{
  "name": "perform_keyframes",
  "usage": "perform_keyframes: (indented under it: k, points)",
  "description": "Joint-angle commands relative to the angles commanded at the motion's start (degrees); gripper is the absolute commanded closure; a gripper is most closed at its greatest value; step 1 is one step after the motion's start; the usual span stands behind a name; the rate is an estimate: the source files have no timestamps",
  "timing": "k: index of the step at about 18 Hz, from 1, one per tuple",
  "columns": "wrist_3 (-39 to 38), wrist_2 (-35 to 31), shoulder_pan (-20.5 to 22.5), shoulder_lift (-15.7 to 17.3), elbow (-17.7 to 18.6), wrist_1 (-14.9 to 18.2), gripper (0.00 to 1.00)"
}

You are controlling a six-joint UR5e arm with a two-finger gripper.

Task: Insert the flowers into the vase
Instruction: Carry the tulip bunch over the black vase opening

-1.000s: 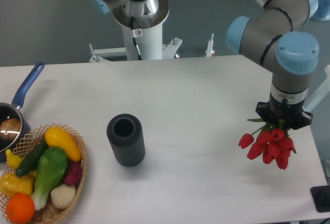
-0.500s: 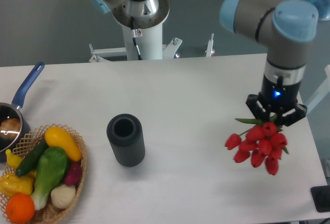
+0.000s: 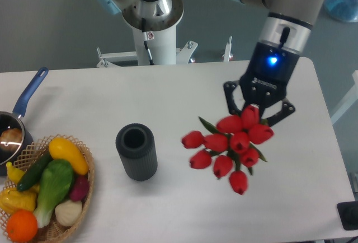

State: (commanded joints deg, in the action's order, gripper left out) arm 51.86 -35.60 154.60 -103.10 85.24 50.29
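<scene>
Room: grey wall behind, white robot pedestal [image 3: 150,27] at the far table edge, metal brackets either side of its foot.
Surface: white table [image 3: 184,89], matte, evenly lit; far edge running just below the pedestal, right edge slanting down toward the lower right corner.
Arm: grey links with pale blue joint caps, entering from the upper right, wrist pointing down, blue light lit on the wrist.
Gripper [image 3: 258,108]: black fingers closed around the stem end of the bunch, holding it above the table right of centre.
Flowers [image 3: 229,145]: red tulip heads fanned out toward the camera and lower left, a few green leaves showing between them; stems hidden behind the heads; held in the air, clear of the tabletop.
Vase [image 3: 136,151]: dark ribbed cylinder, upright, round mouth open, left of centre; well apart from the bunch, nearest tulip head off to its right.
Left side: wicker basket [image 3: 84,190] at the lower left corner, holding yellow, green, purple, white and orange produce; blue-handled saucepan [image 3: 18,122] just behind it, cut by the left frame edge.
Lower right corner: small dark object [image 3: 348,216], partly out of frame, kind unclear.
Open room: bare white strip between vase and bunch; bare tabletop across the far half and along the near edge below the tulips.
</scene>
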Motion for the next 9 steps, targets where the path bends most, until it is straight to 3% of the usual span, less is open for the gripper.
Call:
perform_keyframes:
  k: [4, 9]
  points:
    - [-0.1, 3.7, -1.0, 4.3, 5.4, -2.5, 1.00]
    - [0.2, 23.4, 0.6, 6.9, 12.1, -2.6, 1.00]
